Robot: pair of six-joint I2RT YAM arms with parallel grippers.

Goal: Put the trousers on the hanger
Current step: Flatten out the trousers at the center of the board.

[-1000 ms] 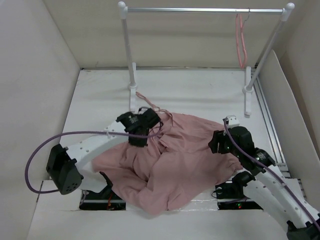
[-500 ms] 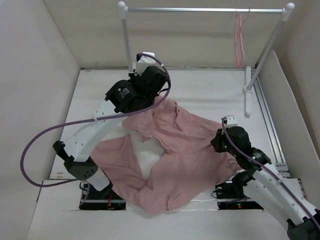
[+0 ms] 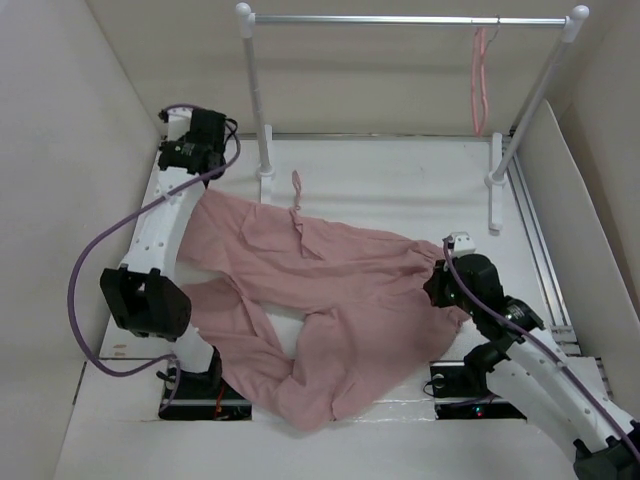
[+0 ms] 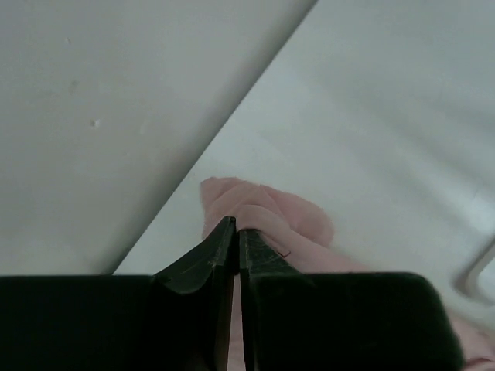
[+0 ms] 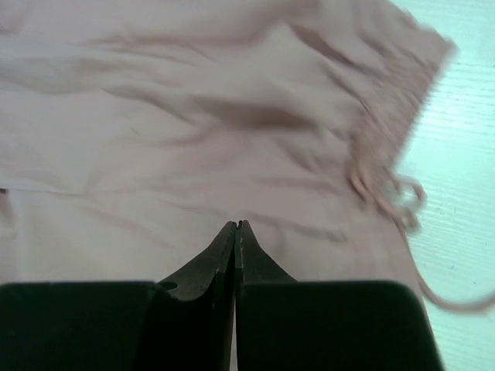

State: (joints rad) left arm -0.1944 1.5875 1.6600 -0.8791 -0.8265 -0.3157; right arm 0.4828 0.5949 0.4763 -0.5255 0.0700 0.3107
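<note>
The dusty-pink trousers (image 3: 330, 280) lie spread across the table, pulled out between both arms. My left gripper (image 3: 200, 172) is at the far left by the wall. In the left wrist view it (image 4: 237, 226) is shut on a fold of the trousers (image 4: 267, 220). My right gripper (image 3: 437, 283) sits at the cloth's right edge. In the right wrist view it (image 5: 236, 226) is shut with its tips in the trousers (image 5: 193, 139), beside the gathered band and drawstring (image 5: 433, 286). The pink hanger (image 3: 481, 85) hangs from the rail's right end, far from both grippers.
A white-and-metal garment rail (image 3: 400, 19) stands at the back on two posts (image 3: 262, 130) (image 3: 497, 170). The left wall (image 3: 80, 150) is close beside the left wrist. A slanted panel (image 3: 570, 200) borders the right side.
The left arm swung from the table's middle to the far left, dragging the trousers out flat. The right gripper closed at the cloth's right edge and stayed in place.
</note>
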